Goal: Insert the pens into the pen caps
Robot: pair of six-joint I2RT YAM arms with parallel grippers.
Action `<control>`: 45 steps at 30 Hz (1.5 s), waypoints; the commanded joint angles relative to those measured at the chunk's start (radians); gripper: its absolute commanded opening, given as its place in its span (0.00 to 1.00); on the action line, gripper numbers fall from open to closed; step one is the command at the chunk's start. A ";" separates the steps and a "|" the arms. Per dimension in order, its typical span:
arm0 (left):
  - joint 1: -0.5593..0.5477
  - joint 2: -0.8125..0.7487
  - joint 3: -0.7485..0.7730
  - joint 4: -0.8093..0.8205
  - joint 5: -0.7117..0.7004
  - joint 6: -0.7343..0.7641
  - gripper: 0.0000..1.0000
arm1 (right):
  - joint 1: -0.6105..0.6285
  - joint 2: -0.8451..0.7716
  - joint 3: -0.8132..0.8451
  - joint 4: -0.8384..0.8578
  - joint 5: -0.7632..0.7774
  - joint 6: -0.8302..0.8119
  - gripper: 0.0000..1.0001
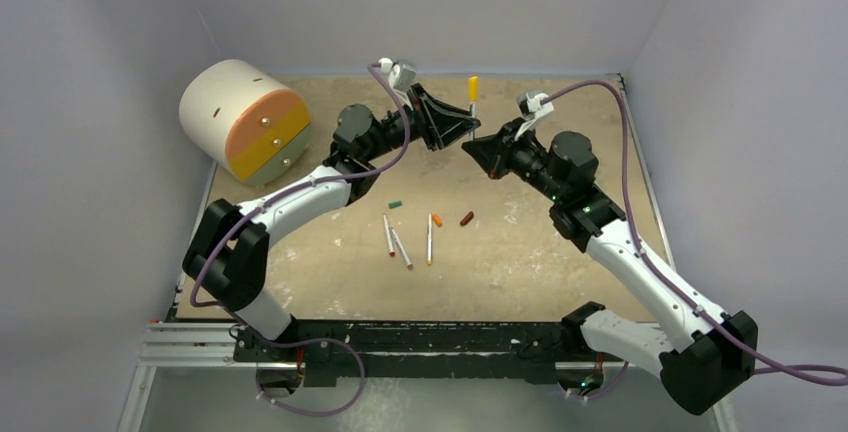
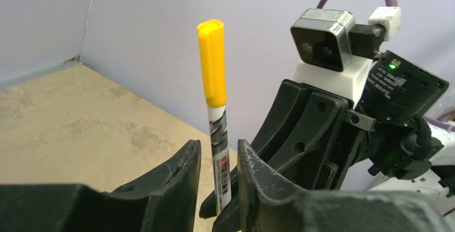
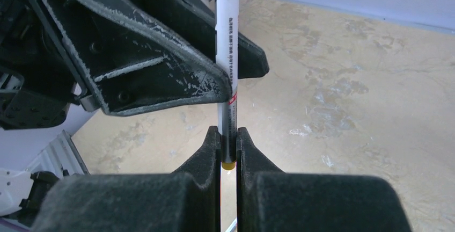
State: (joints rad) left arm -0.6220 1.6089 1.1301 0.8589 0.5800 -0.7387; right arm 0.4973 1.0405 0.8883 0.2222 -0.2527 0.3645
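- My right gripper [image 3: 228, 135] is clamped on the pen [image 3: 226, 28] at its bottom end. Both pads press the barrel, and a small yellow tip shows just below the pinch.
- The pen stands upright above the table [image 1: 560, 252], towards the far wall. The yellow cap [image 2: 213, 63] is seated on its upper end.
- My left gripper [image 2: 219, 149] brackets the same barrel higher up, between the cap and my right grip.
- The left jaws stand a little apart. In the left wrist view a sliver of background shows between one finger and the barrel. The other finger lies against the barrel or very near it; I cannot tell which.
- My two grippers meet tip to tip at the pen, the left reaching in from the left and the right from the right.
- Three more pens lie flat mid-table, well apart from both grippers. There is a left pen [image 1: 389, 235], a middle pen [image 1: 402, 249] just beside it, and a right pen [image 1: 430, 239] a little further over, lying roughly front to back.
- Three loose caps lie near them. A green cap [image 1: 395, 204] sits just beyond the left pen and an orange cap [image 1: 437, 220] beside the far end of the right pen. A dark red cap [image 1: 467, 218] lies to the right of that one.
- A white drum [image 1: 245, 117] with an orange and yellow face lies on its side at the far left of the table.
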 commanded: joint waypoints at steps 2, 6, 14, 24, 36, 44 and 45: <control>0.010 0.007 0.011 -0.177 -0.212 0.072 0.42 | -0.019 -0.004 0.044 -0.016 0.068 0.044 0.00; 0.019 0.006 -0.004 -0.333 -0.407 0.144 0.50 | -0.021 0.046 0.063 -0.096 0.122 0.057 0.00; 0.019 -0.059 -0.048 -0.537 -0.628 0.281 0.51 | -0.055 0.349 0.218 -0.397 0.310 0.044 0.00; 0.019 -0.104 -0.059 -0.569 -0.650 0.319 0.51 | -0.140 0.597 0.188 -0.346 0.347 0.074 0.00; 0.018 -0.113 -0.068 -0.577 -0.637 0.325 0.51 | -0.170 0.729 0.198 -0.359 0.382 0.051 0.00; 0.018 -0.119 -0.064 -0.577 -0.611 0.322 0.51 | -0.174 0.760 0.205 -0.375 0.387 0.047 0.00; 0.018 -0.121 -0.064 -0.578 -0.610 0.320 0.51 | -0.174 0.760 0.206 -0.378 0.391 0.047 0.04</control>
State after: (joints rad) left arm -0.6025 1.5349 1.0618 0.2531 -0.0490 -0.4305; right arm 0.3271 1.8011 1.0729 -0.1493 0.1070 0.4187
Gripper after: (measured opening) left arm 0.512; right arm 0.047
